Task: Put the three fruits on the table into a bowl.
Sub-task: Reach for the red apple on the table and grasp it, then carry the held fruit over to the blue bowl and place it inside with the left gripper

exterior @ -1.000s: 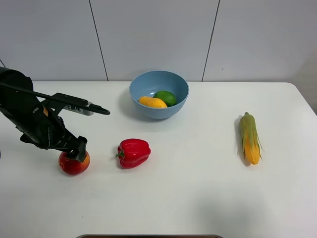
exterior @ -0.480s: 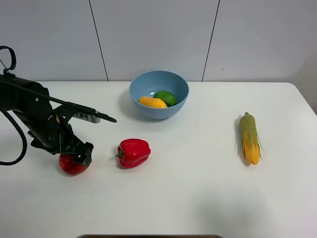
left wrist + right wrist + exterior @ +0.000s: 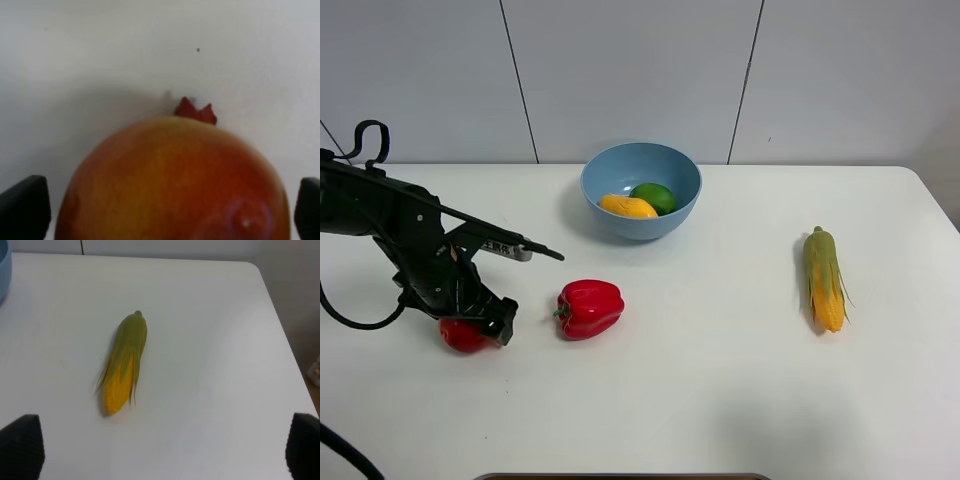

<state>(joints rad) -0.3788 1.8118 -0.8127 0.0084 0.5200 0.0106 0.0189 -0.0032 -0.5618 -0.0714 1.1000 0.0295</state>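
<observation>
A round red fruit with a yellowish blush [image 3: 461,337] lies on the white table [image 3: 720,390] at the left. My left gripper [image 3: 480,318] has come down over it, open. In the left wrist view the fruit [image 3: 170,175] fills the gap between the two dark fingertips [image 3: 22,205] of the left gripper [image 3: 160,210], and contact cannot be made out. The light-blue bowl [image 3: 641,226] at the back centre holds the green lime [image 3: 656,196] and the yellow-orange mango [image 3: 628,207]. My right gripper [image 3: 160,447] hangs open above the table with nothing between its fingers.
A glossy red bell pepper [image 3: 590,308] lies just right of the left gripper. A corn cob with green husk [image 3: 825,278] lies at the right; the right wrist view shows the corn cob [image 3: 124,362] ahead of that gripper, with the table's right edge [image 3: 280,340] beyond.
The left arm has swung in and come down over the red fruit, now covering more of it. The fruit, bowl, pepper and corn have not moved.
</observation>
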